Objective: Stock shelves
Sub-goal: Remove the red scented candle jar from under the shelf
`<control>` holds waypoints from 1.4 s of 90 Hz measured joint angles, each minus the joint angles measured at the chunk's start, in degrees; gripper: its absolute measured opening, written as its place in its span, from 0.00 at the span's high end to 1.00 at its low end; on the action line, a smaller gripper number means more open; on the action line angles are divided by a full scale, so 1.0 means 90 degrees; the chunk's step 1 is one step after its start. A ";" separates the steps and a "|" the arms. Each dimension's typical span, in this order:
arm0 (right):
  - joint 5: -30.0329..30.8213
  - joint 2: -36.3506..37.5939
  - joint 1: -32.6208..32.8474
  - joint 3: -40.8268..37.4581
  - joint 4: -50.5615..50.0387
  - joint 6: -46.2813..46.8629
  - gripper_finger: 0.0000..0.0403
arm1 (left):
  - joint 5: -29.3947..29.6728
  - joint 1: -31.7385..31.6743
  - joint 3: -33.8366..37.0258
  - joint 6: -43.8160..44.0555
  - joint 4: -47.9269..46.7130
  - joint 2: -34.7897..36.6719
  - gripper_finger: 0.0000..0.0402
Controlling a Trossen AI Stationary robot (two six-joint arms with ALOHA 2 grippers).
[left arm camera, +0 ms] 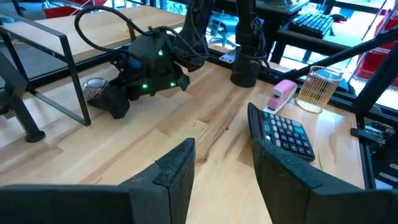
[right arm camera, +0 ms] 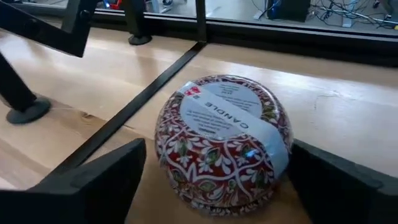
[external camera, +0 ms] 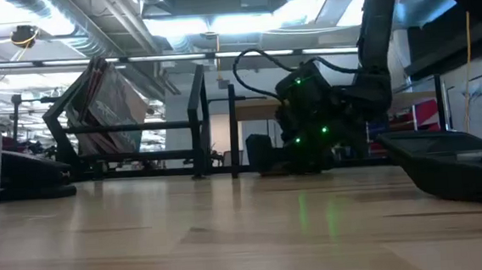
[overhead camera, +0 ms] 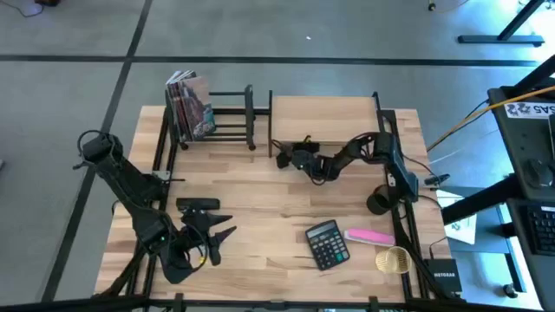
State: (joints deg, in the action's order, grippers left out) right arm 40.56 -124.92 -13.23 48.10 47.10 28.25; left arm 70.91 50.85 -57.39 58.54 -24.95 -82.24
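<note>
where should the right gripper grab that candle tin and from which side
Grip the candle tin across its round side wall, jaws on opposite sides of its widest part. It stands upright with its labelled face showing, by the light-wood shelf's lower bar, so come in level from the table side, as the right gripper is lined up now, jaws open on either side. The curved wall may slip, so centre it.
</note>
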 joint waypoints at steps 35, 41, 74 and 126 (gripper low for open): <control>-0.0002 0.0017 0.0021 0.0009 -0.0231 -0.0002 0.36 | -0.0002 0.0000 0.0000 0.0000 0.0000 0.0000 0.64; 0.0010 0.0032 0.0091 0.0017 -0.0349 -0.0005 0.36 | -0.0002 0.0000 0.0000 0.0002 0.0000 0.0000 0.64; 0.0605 0.1066 0.1457 -0.0119 -0.2814 -0.0481 0.36 | -0.0027 0.0000 0.0000 0.0022 0.0000 0.0000 0.64; -0.2536 0.2142 0.3405 -0.0119 -0.3039 -0.1615 0.36 | -0.2561 -0.0468 -0.0002 -0.5840 0.1223 -0.1552 0.64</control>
State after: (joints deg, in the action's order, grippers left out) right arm 17.73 -105.65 17.41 47.03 19.74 13.72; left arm 47.87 46.64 -57.41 5.98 -13.94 -96.21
